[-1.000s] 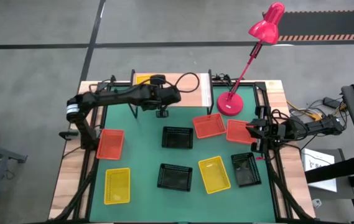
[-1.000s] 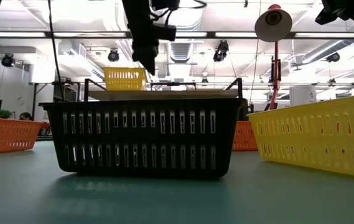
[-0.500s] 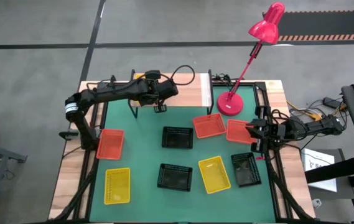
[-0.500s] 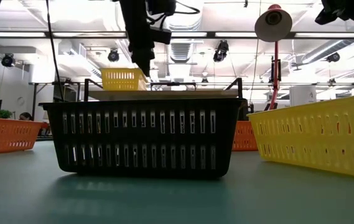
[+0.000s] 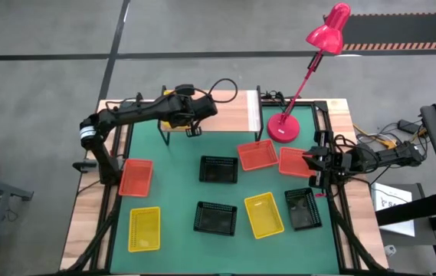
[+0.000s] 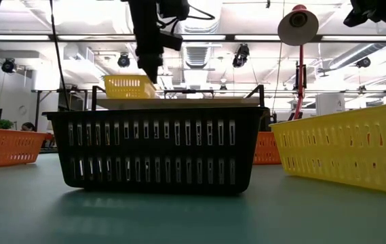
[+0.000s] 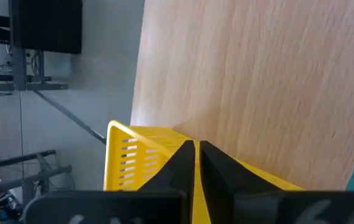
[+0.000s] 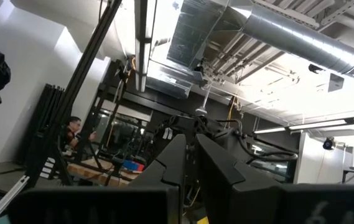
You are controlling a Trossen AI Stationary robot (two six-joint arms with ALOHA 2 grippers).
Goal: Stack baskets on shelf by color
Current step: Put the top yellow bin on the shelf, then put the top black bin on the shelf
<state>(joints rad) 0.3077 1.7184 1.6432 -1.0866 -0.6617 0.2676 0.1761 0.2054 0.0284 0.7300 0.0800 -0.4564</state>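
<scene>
A yellow basket (image 6: 130, 87) is gripped by the left gripper (image 7: 196, 163) at the far left of the shelf (image 5: 229, 110), its fingers (image 7: 180, 165) pinched on the basket's rim. In the low view the basket is seen at the left end of the light-wood top, and whether it rests on the plank or is held just above it cannot be told. The right gripper (image 8: 189, 158) is parked at the table's right edge with its fingers nearly touching and nothing between them.

On the green mat (image 5: 175, 192) eight baskets are spread:
- an orange-red basket (image 5: 136, 177) at the left
- a yellow basket (image 5: 144, 228) near the left corner
- two black baskets (image 5: 218, 169) in the middle
- two orange-red baskets (image 5: 257, 155) near the lamp base
- a yellow basket (image 5: 263, 215) at the near right
- a black basket (image 5: 303, 208) just beside it

A pink-red desk lamp (image 5: 284, 128) is placed just to the right of the shelf.
</scene>
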